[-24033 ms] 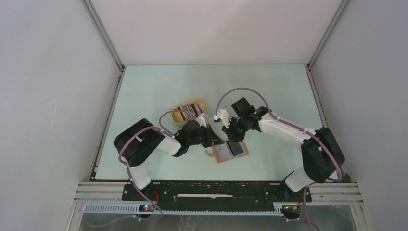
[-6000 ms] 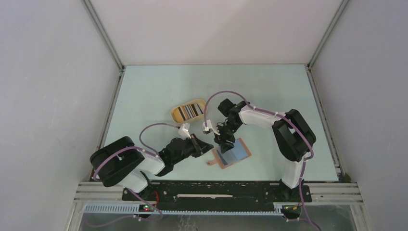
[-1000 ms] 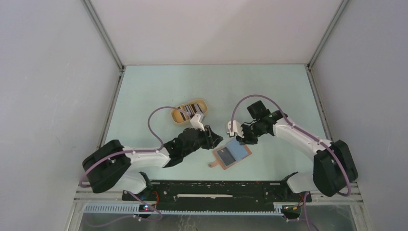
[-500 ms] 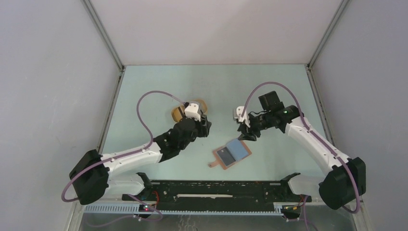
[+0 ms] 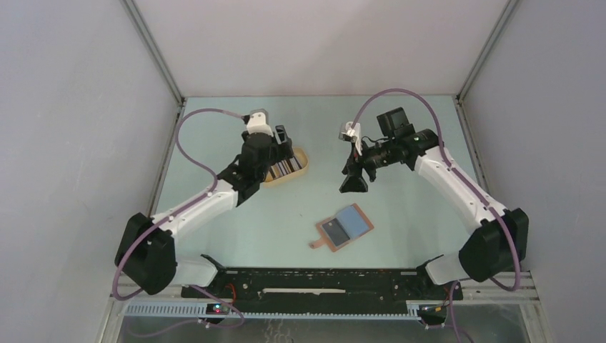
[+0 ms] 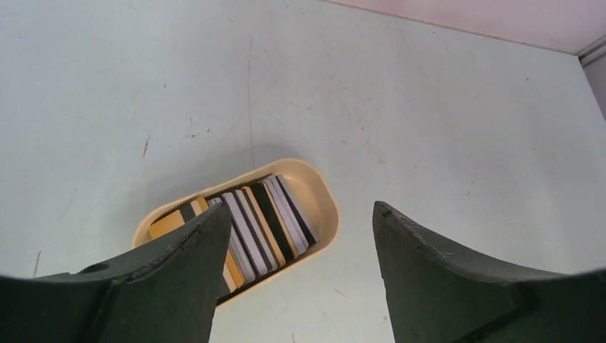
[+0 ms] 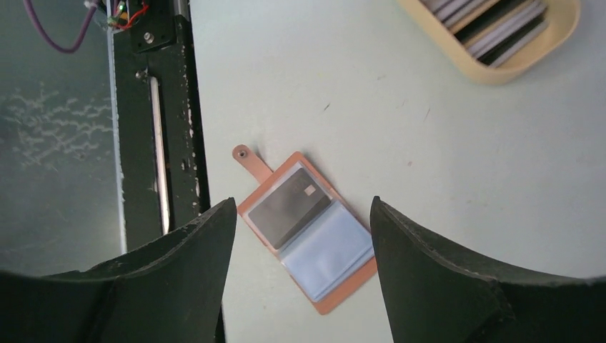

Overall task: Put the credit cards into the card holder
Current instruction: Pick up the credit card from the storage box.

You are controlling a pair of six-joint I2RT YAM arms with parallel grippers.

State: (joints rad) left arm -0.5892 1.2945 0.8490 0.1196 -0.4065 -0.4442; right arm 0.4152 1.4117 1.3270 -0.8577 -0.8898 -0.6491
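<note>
1. We see the card holder [image 5: 344,227] lying flat and open on the table [image 5: 314,121], near-centre and a bit right of the midline. It is well apart from both arms.
2. The right wrist view shows a dark card [image 7: 289,207] w/ a small chip sitting in one half of the card holder. The other half looks pale blue-grey. We can't tell whether that is a card or just a clear sleeve.
3. The snap tab [image 7: 246,157] sticks out from the corner by the dark card, toward the black rail [image 7: 161,143] at the near edge.
4. The left gripper [image 6: 300,214] hangs above the tan oval tray [image 6: 330,207] on the far-left part of the table. Its fingers are spread wide w/ nothing between them, and they don't touch the tray.
5. The tray holds a row of cards [image 6: 257,229] standing on edge: black, white, grey and yellow. From the top view the left arm hides part of the tray.
6. The right gripper [image 7: 300,207] is raised over the table, far of the card holder and to the right of the tray. Its fingers are also spread and hold nothing. Its camera looks down on the card holder, w/ the tray at the pic's top-right corner.
7. Tray and card holder are well apart, w/ bare table between them.
</note>
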